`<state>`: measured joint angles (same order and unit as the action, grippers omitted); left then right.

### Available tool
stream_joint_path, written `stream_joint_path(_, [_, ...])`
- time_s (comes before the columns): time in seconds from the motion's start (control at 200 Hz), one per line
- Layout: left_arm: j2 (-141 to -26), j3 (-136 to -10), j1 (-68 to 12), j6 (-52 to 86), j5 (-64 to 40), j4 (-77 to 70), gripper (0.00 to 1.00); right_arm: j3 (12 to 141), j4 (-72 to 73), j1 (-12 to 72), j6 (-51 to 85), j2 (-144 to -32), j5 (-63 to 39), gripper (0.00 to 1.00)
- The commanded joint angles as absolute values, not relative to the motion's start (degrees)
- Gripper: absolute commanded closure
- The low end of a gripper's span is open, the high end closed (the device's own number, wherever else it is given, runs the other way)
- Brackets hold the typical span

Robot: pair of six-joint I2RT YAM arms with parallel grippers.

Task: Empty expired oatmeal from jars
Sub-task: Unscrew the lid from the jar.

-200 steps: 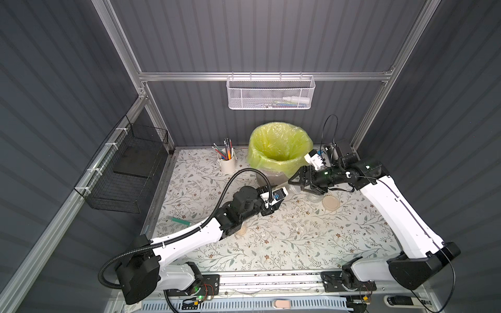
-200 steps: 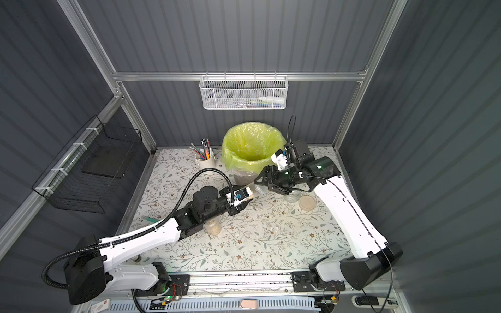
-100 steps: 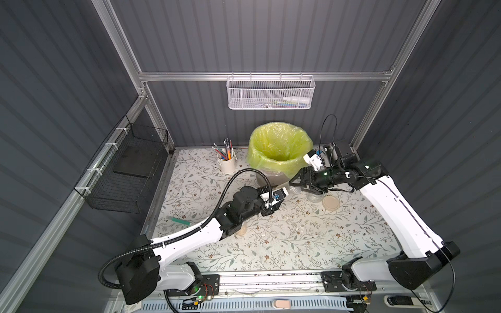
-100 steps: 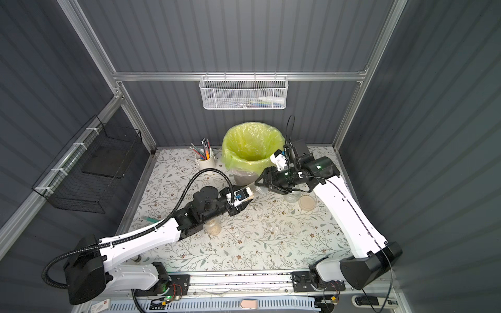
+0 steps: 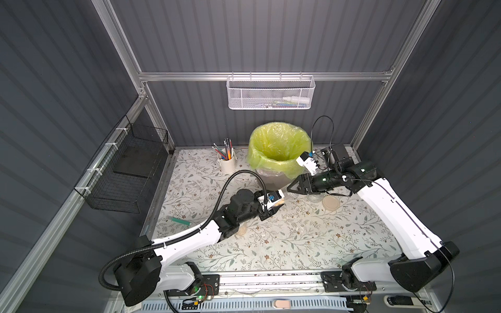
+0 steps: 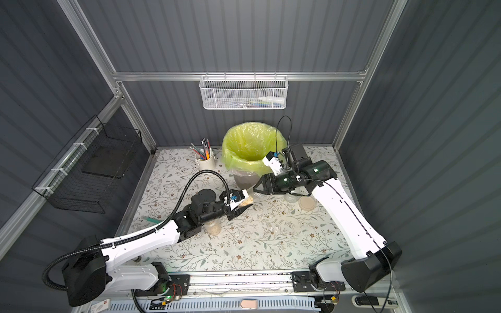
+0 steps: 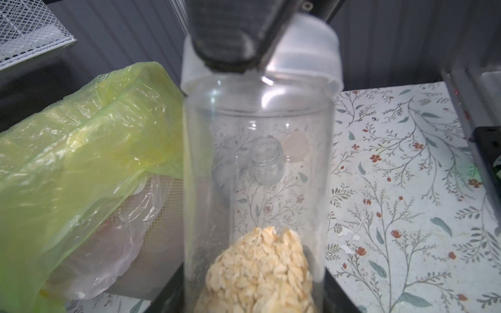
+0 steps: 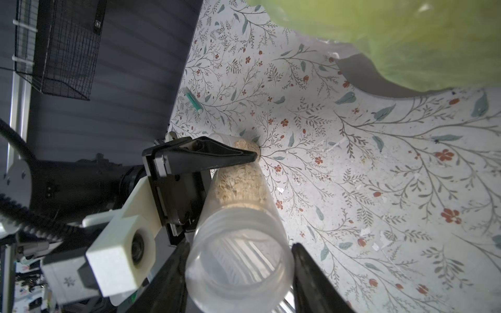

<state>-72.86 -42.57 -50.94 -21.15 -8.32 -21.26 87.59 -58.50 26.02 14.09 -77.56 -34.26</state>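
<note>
1 jar is held on its side between the 2 arms, near the bin. Its long side runs from the left gripper to the right gripper. The bottom end, where the oatmeal is piled, is squeezed by the left gripper. The cap end is pinched tight by the right gripper. Both arms are stretched low, with their tips pointed at each other. The cap probably has to be twisted off next.
</note>
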Motion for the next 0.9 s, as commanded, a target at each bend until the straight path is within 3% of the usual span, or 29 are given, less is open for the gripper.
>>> stream_joint_path(0.0, [-71.6, -41.4, -49.4, -14.9, -15.4, -29.3, 0.95, 88.0, -59.5, 26.4, 0.0, -75.7, -36.3, 0.63])
stream_joint_path(0.22, [-72.6, -40.7, -47.9, -12.9, -18.5, -29.9, 0.96, 86.2, -58.6, 26.3, -13.6, -74.9, -35.3, 0.67])
stream_joint_path(0.255, [-72.5, -40.6, -47.5, -12.6, -19.3, -29.7, 0.96, 86.3, -59.1, 26.4, -15.5, -74.8, -34.2, 0.61])
stream_joint_path(0.66, [-72.6, -41.1, -46.6, -12.0, -21.4, -29.2, 0.96, 85.3, -59.7, 25.4, -28.7, -75.9, -34.4, 0.57])
stream_joint_path(0.896, [-72.4, -41.4, -46.6, -12.0, -20.9, -29.0, 0.96, 83.5, -57.5, 25.3, -29.0, -75.9, -33.4, 0.32])
